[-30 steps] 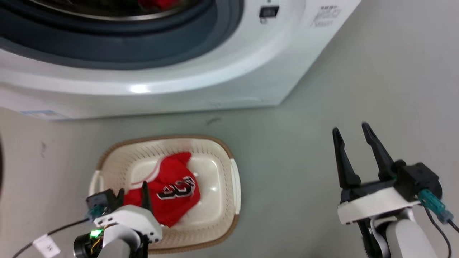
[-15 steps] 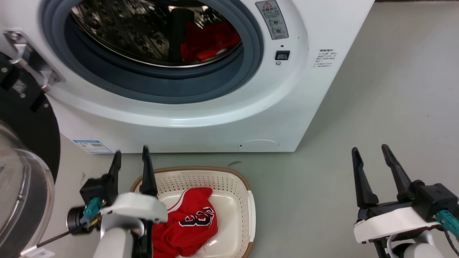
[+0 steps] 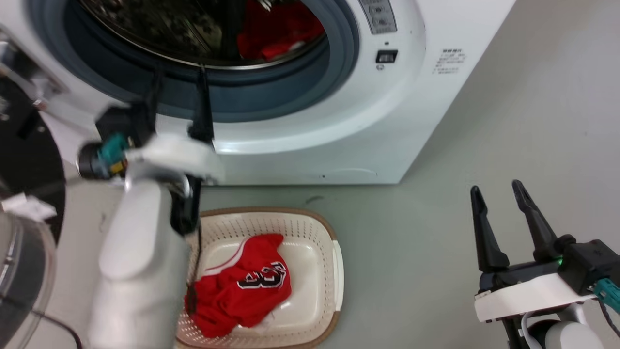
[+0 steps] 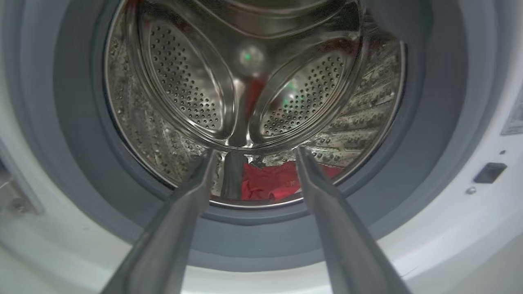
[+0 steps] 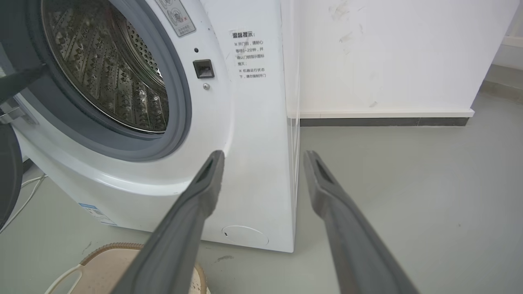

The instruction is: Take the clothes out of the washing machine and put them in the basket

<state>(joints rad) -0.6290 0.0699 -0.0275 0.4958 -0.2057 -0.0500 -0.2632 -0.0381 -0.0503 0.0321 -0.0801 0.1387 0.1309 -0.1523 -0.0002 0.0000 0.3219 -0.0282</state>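
Left gripper (image 3: pixel 178 72) is up at the mouth of the washing machine (image 3: pixel 339 121). Its fingers (image 4: pixel 179 220) are spread wide with nothing between them, aimed straight into the steel drum (image 4: pixel 184 81). Through the gap I can see a red bundle (image 4: pixel 269 181) lying low in the drum, just past the grey door seal (image 4: pixel 429 122). My fingertips are short of it, not touching. Down on the floor (image 3: pixel 508 97), the basket (image 3: pixel 300 230) sits right in front of the machine. A red jersey (image 3: pixel 242 291) with a black-and-white number lies crumpled inside it, toward its left side. Right gripper (image 3: pixel 496 186) hangs out to the right over the floor, well apart from the basket, fingers wide and empty. The glass door (image 3: pixel 19 271) stands open at far left.
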